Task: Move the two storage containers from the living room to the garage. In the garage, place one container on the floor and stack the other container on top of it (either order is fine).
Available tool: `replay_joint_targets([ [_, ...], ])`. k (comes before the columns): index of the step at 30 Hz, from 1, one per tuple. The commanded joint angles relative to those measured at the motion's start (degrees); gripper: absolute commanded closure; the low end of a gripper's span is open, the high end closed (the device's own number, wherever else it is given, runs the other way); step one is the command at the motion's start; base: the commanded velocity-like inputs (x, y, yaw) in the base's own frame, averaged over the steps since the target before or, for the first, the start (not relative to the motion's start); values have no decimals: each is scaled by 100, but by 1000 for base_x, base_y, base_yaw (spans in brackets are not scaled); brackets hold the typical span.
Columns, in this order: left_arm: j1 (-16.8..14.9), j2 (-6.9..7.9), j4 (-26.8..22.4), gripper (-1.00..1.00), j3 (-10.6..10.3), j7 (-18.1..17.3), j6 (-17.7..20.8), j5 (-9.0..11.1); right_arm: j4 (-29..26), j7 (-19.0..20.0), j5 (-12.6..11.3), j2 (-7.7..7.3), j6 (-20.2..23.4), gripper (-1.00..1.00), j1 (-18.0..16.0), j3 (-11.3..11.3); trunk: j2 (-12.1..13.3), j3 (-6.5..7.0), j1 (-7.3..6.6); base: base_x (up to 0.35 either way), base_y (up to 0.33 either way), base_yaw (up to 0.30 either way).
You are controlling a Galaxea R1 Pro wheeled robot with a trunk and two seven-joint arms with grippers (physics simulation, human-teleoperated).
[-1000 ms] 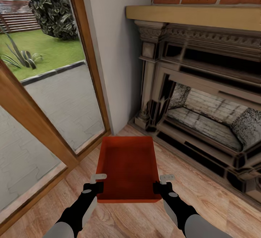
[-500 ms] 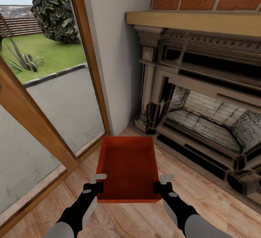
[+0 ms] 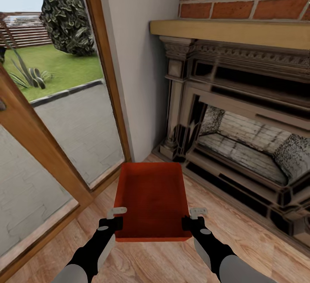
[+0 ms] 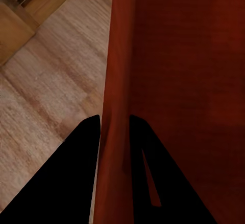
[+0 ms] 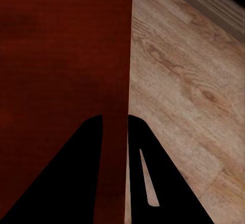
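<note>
Bin: I held the storage container over the living-room wood floor, just before the fireplace.
Grip: left gripper and right gripper fingers pinched opposite walls.
Risk: thin-wall pinches might slip when turning; bin could clip the hearth.

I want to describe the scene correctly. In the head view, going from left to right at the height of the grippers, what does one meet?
Left gripper → storage container, held on its two side walls → right gripper. All are above the light wood-plank floor.
</note>
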Motion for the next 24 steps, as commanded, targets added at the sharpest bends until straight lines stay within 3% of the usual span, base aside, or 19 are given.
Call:
replay_joint_targets([
  [1,-4,3,-205,100,14,95,-127,-91,25,-534,-72,-3,-24,100,0,-14,-3,5,0,0,0,0],
  [24,-4,18,-118,100,21,91,-134,-91,25,-542,-72,1,-24,100,0,-16,-3,213,0,0,0,0],
])
